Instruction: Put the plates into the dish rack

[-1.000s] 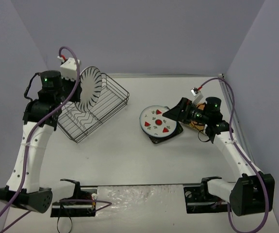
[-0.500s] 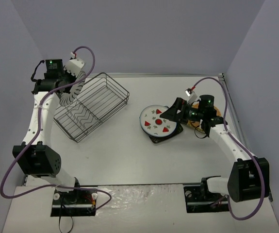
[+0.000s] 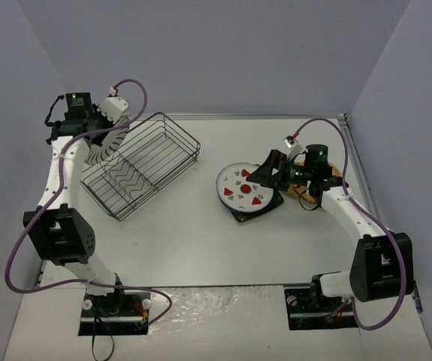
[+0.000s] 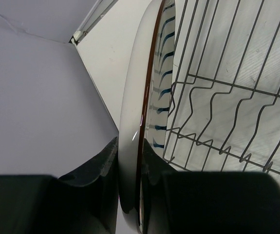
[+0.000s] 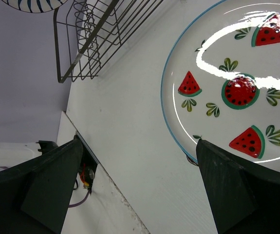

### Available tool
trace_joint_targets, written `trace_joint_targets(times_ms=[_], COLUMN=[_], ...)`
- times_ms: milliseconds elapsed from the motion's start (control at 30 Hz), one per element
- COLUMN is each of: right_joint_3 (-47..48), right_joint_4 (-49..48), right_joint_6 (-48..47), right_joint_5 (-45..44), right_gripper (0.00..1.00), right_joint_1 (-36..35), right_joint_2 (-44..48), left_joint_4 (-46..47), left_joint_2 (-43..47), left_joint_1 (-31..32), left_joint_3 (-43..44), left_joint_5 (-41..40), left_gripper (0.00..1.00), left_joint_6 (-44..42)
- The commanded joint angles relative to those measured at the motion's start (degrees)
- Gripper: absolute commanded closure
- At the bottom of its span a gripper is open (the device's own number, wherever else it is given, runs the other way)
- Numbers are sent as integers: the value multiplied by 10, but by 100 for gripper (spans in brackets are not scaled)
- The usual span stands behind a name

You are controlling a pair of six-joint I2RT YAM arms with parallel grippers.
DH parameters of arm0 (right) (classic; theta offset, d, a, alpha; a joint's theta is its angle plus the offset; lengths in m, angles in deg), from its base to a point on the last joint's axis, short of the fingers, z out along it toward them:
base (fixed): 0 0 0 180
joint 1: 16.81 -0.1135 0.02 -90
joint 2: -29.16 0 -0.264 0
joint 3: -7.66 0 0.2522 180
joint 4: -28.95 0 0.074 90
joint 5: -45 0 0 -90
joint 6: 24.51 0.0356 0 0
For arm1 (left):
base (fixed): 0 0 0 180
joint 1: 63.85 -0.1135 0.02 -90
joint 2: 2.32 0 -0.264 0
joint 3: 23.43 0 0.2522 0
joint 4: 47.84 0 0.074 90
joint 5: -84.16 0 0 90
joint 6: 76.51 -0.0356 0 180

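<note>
My left gripper (image 3: 107, 125) (image 4: 130, 187) is shut on the rim of the white plate with dark radial stripes (image 3: 98, 153) (image 4: 136, 97). That plate stands on edge at the left end of the dish rack (image 3: 144, 164) (image 4: 227, 102), right beside its wires. My right gripper (image 3: 264, 174) (image 5: 144, 187) is open, well above the fruit-motif plate (image 3: 243, 191) (image 5: 237, 92). This plate lies on a dark square plate (image 3: 259, 211). An orange-tan plate (image 3: 303, 194) shows partly behind the right arm.
The side walls stand close to both arms. The left arm reaches along the left wall to the table's back left corner. The arm bases (image 3: 114, 312) sit at the near edge.
The left arm has swung the striped plate from above the rack's back end down to its left end, turning it edge-on. The right gripper has crept slightly left over the fruit plate.
</note>
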Motion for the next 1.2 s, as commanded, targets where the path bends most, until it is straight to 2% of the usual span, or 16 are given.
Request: trace_joint_targets(times_ms=[0,267,533,633,1033,1167], right_joint_3=[28,27,23,21,19,17], right_joint_4=[-23,-23,-22,-22,-20,-18], right_joint_6=[-9,-8,-9,-10,-14,-15], right_joint_5=[20,22,21,21,20,18], right_gripper=[0,0,0,0,0,0], right_joint_1=[5,5,5,5,6,7], right_joint_2=[-2,-5,-3,-3,2,4], left_joint_4=[76,68,75,89,90,98], left_joint_2=[27,35,30,28,9,6], left_joint_1=[-16,-31,-40,-43,-56,-60], left_joint_3=[25,-9,-37,-52,-83,-90], left_joint_5=[54,103,111,122,184,191], left_gripper=[100,100,100,95,92,86], left_joint_6=[-43,-59,-81,-78,-60,-47])
